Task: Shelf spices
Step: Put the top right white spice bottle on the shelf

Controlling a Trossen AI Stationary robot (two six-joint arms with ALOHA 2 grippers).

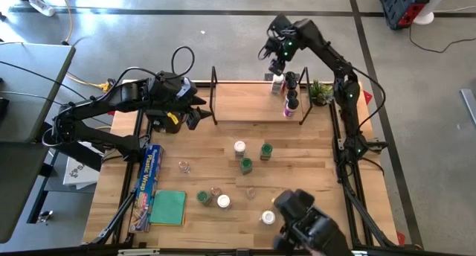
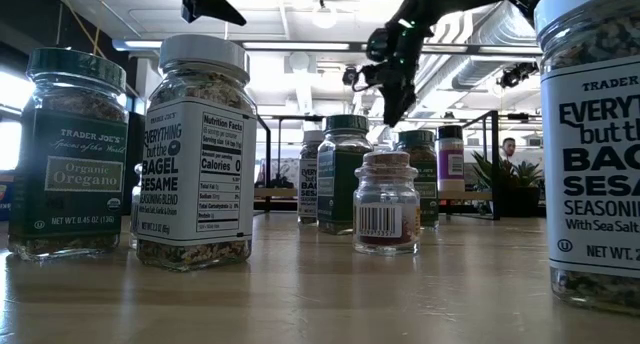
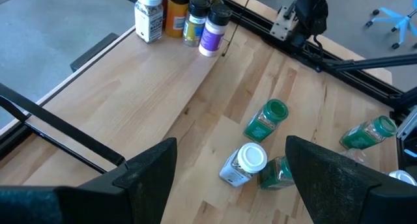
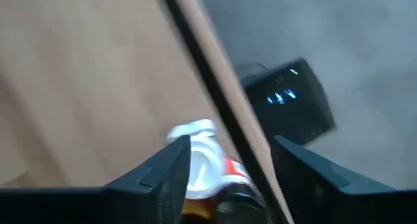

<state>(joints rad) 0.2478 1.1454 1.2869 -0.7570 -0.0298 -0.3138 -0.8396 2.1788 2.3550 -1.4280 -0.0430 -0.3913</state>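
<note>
The right arm reached up and over the far right end of the shelf [image 1: 245, 100], its right gripper [image 1: 277, 65] hanging above a row of four spice jars [image 1: 288, 94] standing there, fingers parted and clasping nothing. The left gripper [image 1: 195, 107] hovered at the shelf's left end, fingers spread wide and empty. More cylindrical, labelled jars [image 1: 244, 165] with green or white lids stood scattered on the pale wooden table [image 1: 312, 159] nearer in.
</note>
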